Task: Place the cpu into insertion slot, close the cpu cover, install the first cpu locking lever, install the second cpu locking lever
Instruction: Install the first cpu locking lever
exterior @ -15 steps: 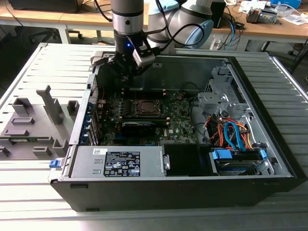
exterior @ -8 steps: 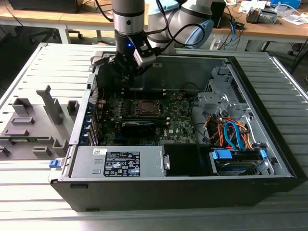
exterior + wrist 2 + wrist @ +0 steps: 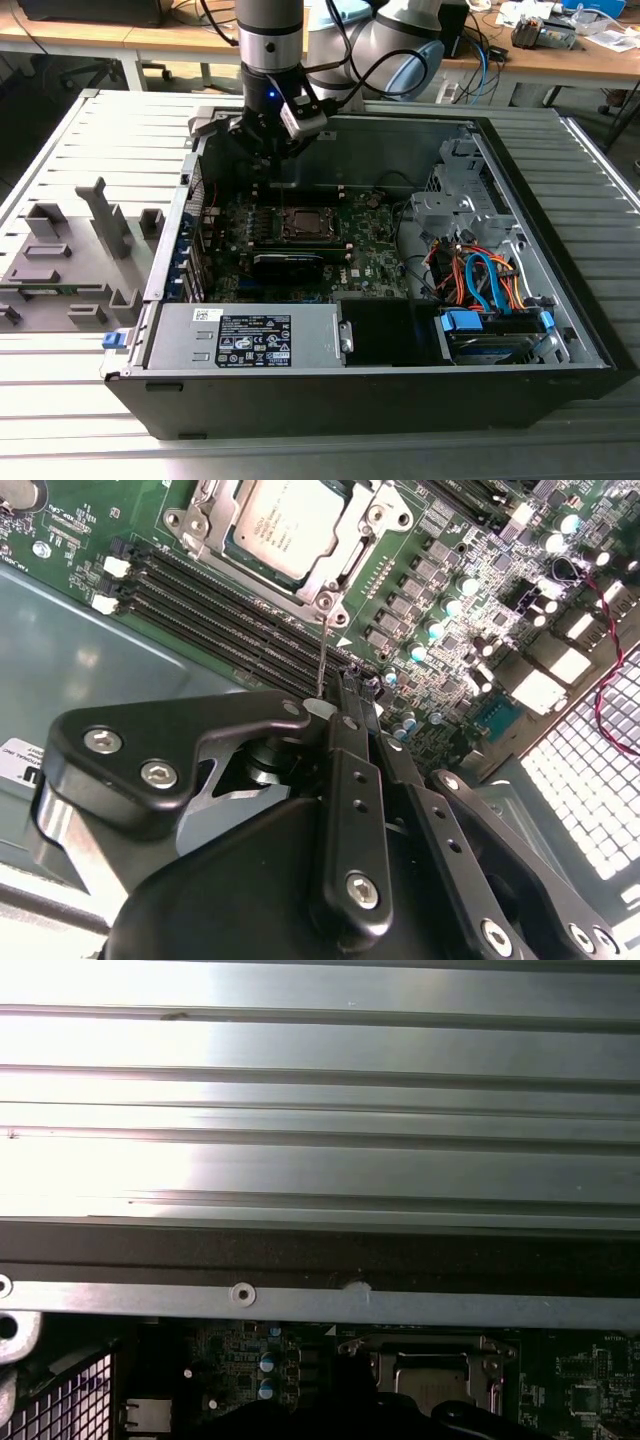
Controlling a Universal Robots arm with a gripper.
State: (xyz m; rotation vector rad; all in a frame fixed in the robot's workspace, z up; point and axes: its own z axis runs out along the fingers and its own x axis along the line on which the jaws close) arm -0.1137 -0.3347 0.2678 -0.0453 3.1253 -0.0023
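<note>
We see the gripper (image 3: 358, 683) jaws drawn together, the thin locking lever (image 3: 322, 650) ending just beside them (contact unclear), above the cpu (image 3: 285, 525).

The gripper (image 3: 357, 686) is shut on nothing, next to 1 lever (image 3: 322, 645) beside the cpu (image 3: 285, 525).

— What does the arm (image 3: 270, 40) look like?
— It's a silver-grey tube with a black collar and a small blue light (image 3: 272, 95) just above the gripper (image 3: 262, 140). Pale grey rounded joints (image 3: 395, 45) bulge behind it, and black cables (image 3: 350, 60) loop across them.
— And up close?
— In the second wrist view the gripper (image 3: 358, 685) is matte black, with flat link bars (image 3: 355, 820) and a broad curved plate (image 3: 150, 750) pinned with silver screws (image 3: 363, 890). A small pale box (image 3: 300, 117) sits beside the gripper.
</note>
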